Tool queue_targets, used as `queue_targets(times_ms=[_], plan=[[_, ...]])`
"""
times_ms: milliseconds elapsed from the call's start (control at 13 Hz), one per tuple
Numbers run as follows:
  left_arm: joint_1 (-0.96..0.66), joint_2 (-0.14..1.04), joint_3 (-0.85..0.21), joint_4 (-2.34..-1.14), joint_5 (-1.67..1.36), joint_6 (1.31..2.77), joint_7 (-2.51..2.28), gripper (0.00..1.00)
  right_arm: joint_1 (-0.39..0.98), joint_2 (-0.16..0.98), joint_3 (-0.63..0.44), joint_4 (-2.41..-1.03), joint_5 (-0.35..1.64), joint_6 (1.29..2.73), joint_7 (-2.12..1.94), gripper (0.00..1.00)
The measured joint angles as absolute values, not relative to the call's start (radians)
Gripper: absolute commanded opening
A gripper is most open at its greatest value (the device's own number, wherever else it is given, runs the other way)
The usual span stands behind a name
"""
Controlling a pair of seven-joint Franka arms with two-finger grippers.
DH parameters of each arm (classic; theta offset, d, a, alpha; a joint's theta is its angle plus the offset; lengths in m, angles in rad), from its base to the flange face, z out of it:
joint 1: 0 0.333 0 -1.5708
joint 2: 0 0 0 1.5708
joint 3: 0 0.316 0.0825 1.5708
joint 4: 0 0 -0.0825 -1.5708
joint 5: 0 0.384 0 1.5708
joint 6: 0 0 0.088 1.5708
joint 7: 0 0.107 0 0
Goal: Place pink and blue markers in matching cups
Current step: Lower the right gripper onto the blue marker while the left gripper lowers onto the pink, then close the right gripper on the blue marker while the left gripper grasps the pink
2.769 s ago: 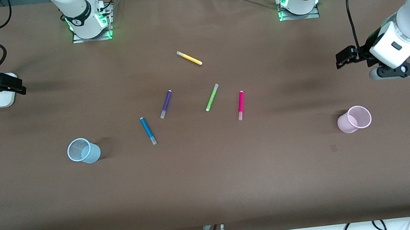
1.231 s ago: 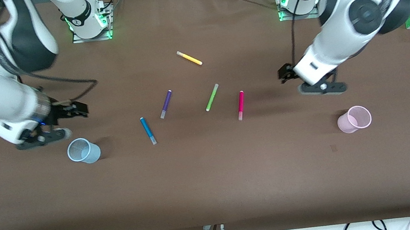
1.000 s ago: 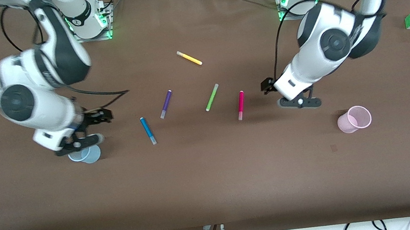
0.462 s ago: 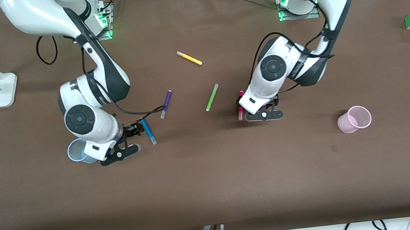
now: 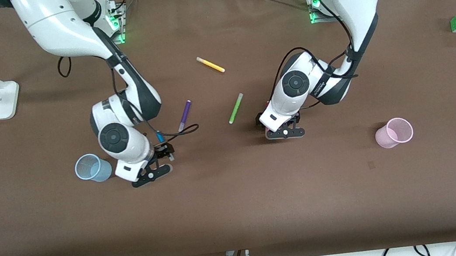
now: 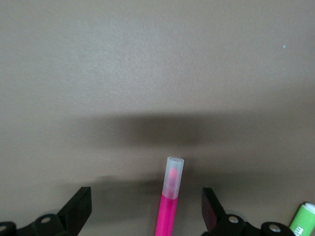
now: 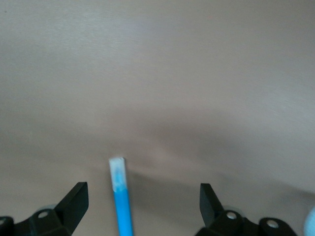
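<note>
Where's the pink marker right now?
The pink marker lies on the table between the open fingers of the left gripper, beside the lime-green marker and well short of the pink cup.

High front overview — close, downward wrist views.

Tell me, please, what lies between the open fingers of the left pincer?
The slim magenta-pink marker lies on the brown table between the left pincer's open fingers, untouched by either, in the left wrist view.
</note>
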State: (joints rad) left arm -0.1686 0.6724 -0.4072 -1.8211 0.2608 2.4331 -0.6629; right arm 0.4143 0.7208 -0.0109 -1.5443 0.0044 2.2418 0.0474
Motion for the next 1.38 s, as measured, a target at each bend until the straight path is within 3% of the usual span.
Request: queue_targets(times_ms=[231, 308, 385, 462, 615, 846, 1000, 1385], plan=[[-0.174, 0.695, -0.407, -1.820, 0.327, 2.438, -0.664, 0.86, 0.436, 0.767, -0.011, -1.544, 0.004, 2.280, 0.048, 1.00], [-0.175, 0.699, -0.407, -1.820, 0.336, 2.438, -0.664, 0.65, 0.438, 0.774, -0.011, -1.544, 0.004, 2.282, 0.048, 0.97], [-0.177, 0.702, -0.408, -1.820, 0.339, 2.438, -0.664, 0.45, 0.439, 0.778, -0.011, -1.544, 0.004, 2.283, 0.048, 0.87], [-0.181, 0.704, -0.407, -1.820, 0.339, 2.438, -0.664, 0.36, 0.440, 0.778, -0.011, -1.544, 0.004, 2.283, 0.048, 0.80], [-0.190, 0.704, -0.408, -1.819, 0.339, 2.438, -0.664, 0.38, 0.440, 0.778, -0.011, -1.544, 0.004, 2.286, 0.048, 0.65], [-0.195, 0.705, -0.407, -1.819, 0.339, 2.438, -0.664, 0.36, 0.440, 0.787, -0.011, -1.547, 0.004, 2.307, 0.048, 0.18], [-0.200, 0.705, -0.407, -1.819, 0.341, 2.438, -0.664, 0.00, 0.440, 0.793, -0.013, -1.546, 0.002, 2.315, 0.047, 0.00], [-0.206, 0.705, -0.407, -1.816, 0.342, 2.436, -0.664, 0.00, 0.438, 0.785, -0.016, -1.527, 0.002, 2.331, -0.008, 0.00]])
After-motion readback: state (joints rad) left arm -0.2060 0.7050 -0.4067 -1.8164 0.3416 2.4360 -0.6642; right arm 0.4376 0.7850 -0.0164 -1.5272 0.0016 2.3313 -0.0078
